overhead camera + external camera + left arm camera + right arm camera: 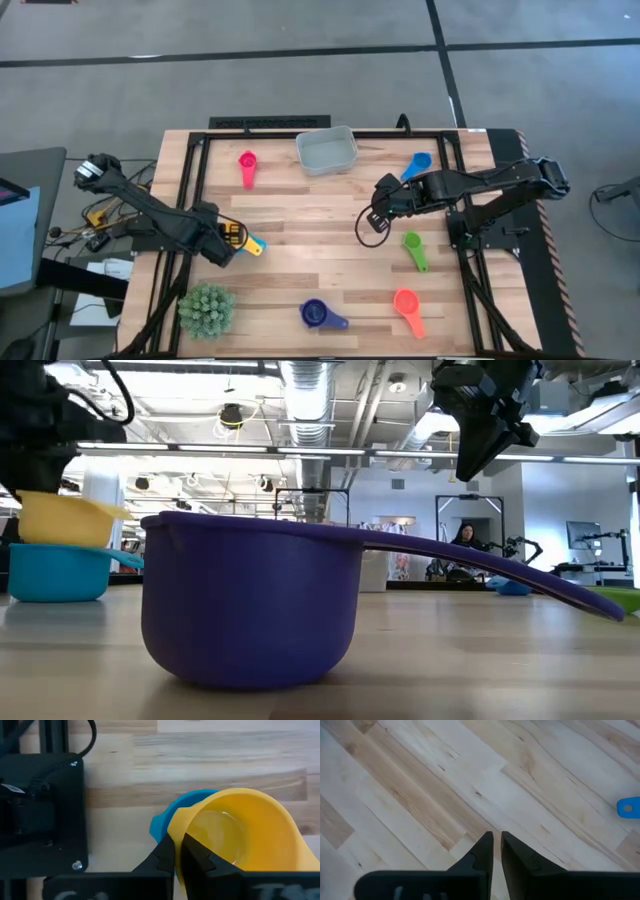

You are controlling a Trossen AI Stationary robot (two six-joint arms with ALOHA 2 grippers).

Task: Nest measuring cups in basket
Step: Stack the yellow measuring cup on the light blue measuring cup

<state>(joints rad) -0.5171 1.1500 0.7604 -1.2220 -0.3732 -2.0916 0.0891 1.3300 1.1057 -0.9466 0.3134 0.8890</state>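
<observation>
From above, the basket (327, 151) sits near the table's (300, 260) far edge, about midway along it, with nothing in it. The red cup (247, 166) lies to its left, also near the far edge. The blue cup (417, 165) lies to the basket's right. The green cup (414, 248) is toward the right edge, and the orange cup (407, 307) lies near the near-right corner. The dark blue cup (319, 315) rests by the near edge, around the middle. A spiky plant (207, 309) stands in the near-left corner. The left gripper (232, 243) is over the left part of the table, at the yellow cup (252, 243). The right gripper (377, 213) hangs right of centre, between the blue and green cups, with nothing in it.

At table height, the dark blue cup (250, 600) fills the foreground, its handle reaching right. At the left, the yellow cup (65, 518) sits just above the light blue cup (58, 571), which stands on the table. The right gripper (478, 465) hangs high up. A person (464, 536) sits far behind.

The left wrist camera shows the left gripper's (177, 851) jaws pinched narrow on the yellow cup's (250, 832) rim, with the light blue cup (172, 817) under it.

The right wrist camera shows the right gripper (497, 842) with its jaws nearly together, over bare wood; the tip of the blue cup's handle (629, 807) shows farther off.
</observation>
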